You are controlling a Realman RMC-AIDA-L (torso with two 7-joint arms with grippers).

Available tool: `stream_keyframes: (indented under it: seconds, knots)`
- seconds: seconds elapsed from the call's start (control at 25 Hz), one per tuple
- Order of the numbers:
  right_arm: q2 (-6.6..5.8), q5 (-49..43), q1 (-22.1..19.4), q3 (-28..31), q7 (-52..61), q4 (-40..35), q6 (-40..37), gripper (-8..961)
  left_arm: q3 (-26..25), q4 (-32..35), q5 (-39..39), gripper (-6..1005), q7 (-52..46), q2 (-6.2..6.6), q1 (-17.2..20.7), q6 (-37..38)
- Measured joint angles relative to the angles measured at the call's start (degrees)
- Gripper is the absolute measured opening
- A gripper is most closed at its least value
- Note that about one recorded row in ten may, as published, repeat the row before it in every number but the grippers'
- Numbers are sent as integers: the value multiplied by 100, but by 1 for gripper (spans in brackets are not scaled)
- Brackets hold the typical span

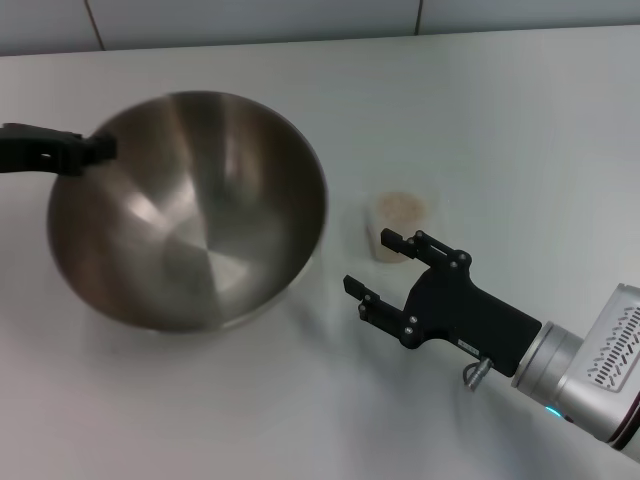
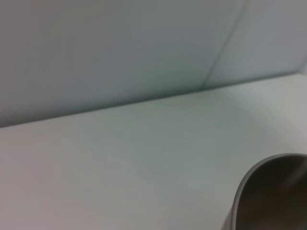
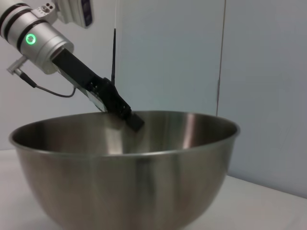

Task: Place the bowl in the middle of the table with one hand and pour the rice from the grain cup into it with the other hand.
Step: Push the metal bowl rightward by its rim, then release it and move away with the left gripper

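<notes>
Left pincer clamped on bowl rim, bowl tilted on desk; right pincer spread wide, grain cup with rice just beyond its fingertips

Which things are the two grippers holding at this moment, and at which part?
The left gripper holds the bowl by its rim, on the robot's left side. The right gripper is open beside the grain cup and holds nothing.
</notes>
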Motion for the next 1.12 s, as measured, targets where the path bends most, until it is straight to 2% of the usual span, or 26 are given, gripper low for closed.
stream_keyframes:
  seconds: [0.2,1.12]
  knots:
    - [-2,0,-9,0,1,5,-45,685,474,-61,-4,54,-6,-14,-50,-32]
    - [3,0,-47,61,-43,-30,-217,683,517,-541,27,82,106,-13,-186,-355]
